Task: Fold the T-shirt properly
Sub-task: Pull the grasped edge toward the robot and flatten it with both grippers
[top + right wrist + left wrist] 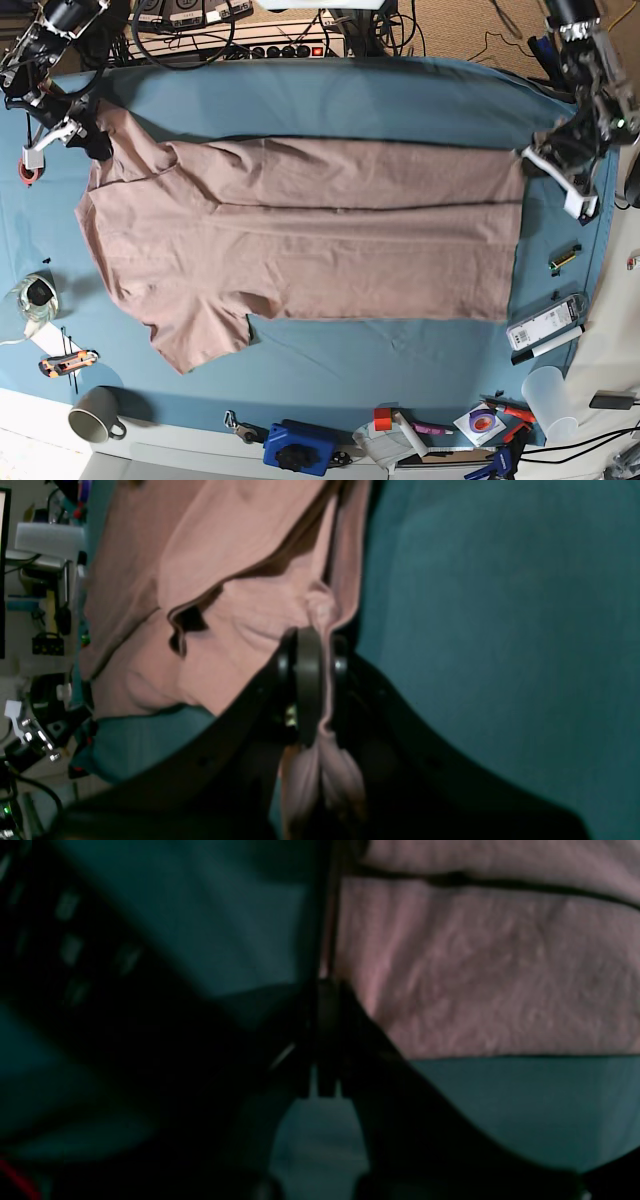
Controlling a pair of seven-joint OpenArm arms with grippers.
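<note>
The pink-beige T-shirt (320,240) lies lengthwise on the blue-teal table cloth (330,100), neck end at the left and hem at the right. Its far side is folded over toward the middle. My right gripper (95,140) is at the far left shoulder. In the right wrist view it (320,645) is shut on a bunched pinch of the shirt (240,580). My left gripper (530,160) is at the far right hem corner. In the dark, blurred left wrist view its jaws (325,985) stand together at the edge of the shirt (475,980).
A grey mug (95,418), a blue device (298,447) and a clear cup (548,395) stand along the front edge. A tape roll (28,172) lies at the left. A white box with markers (545,325) lies at the right. A power strip (290,48) runs along the back.
</note>
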